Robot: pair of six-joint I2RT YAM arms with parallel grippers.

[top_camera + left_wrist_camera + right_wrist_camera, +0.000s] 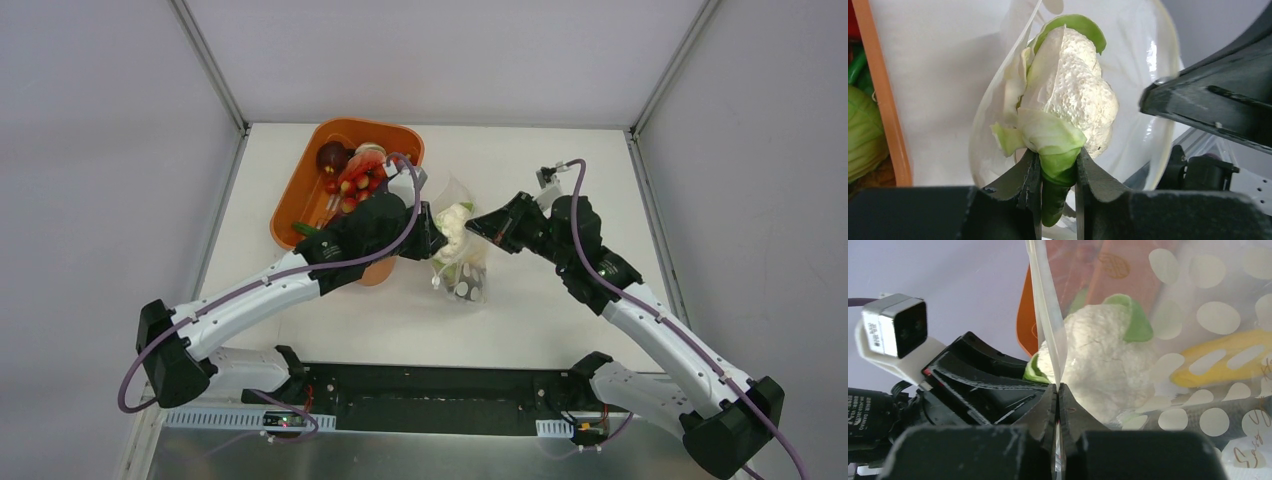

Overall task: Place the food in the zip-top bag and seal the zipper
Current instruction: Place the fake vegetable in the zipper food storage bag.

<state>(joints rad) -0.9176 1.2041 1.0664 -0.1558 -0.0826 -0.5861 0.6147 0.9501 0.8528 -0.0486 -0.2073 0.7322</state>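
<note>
centrally, left pincer (1058, 156) grasping the cauliflower (1080, 97) by its green leaf base, head inside the open mouth of the dotted bag (466, 283). right pincer (1057, 390) clenched on the zipper (1044, 305) edge (holding that side up). bag's lower end rests on the worktop (560, 300), just beside the orange tub (298, 195) of food (355, 180).

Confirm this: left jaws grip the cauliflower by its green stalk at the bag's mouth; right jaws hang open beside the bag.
One thing is wrong: the right jaws are not open. The right wrist view shows them shut on the edge of the zip-top bag. The left jaws grip the cauliflower by its green stalk.
</note>
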